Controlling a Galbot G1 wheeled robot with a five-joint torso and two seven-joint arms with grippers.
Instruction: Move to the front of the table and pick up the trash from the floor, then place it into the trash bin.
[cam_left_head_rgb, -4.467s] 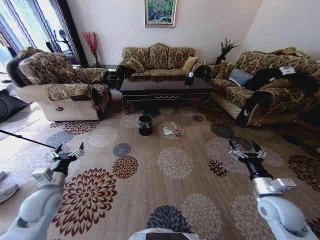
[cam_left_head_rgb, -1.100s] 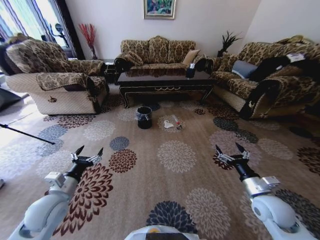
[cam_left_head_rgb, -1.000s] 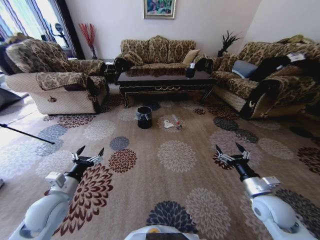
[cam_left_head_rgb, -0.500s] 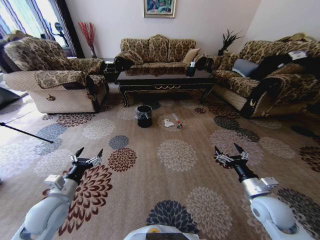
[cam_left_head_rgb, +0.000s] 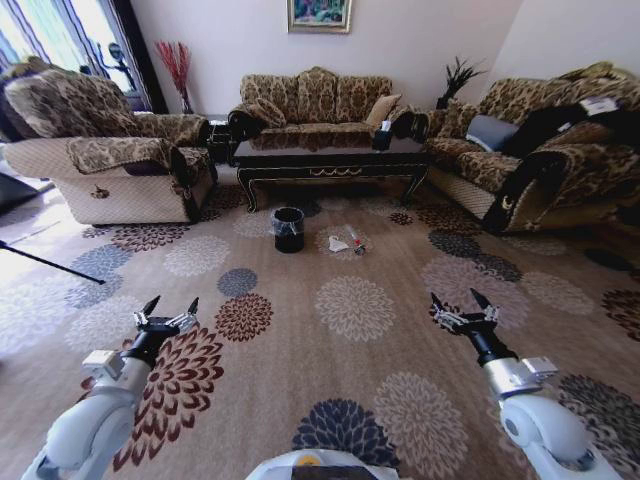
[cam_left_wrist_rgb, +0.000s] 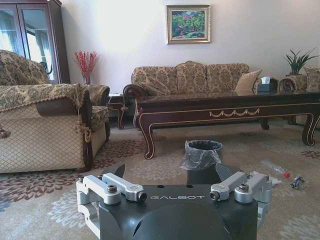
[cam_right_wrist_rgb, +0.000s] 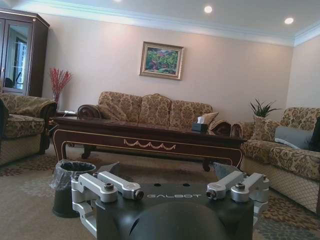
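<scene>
Left gripper and right gripper: both spread, empty, above carpet. Trash lies beside trash bin, before the table.

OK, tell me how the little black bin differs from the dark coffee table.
The round black plastic-lined trash bin is far smaller than the long glossy near-black wooden table. The bin is a plain bucket sitting on the carpet; the table stands on curved legs with gold ornament on its rail. The bin sits in front of the table. Both are dark.
</scene>
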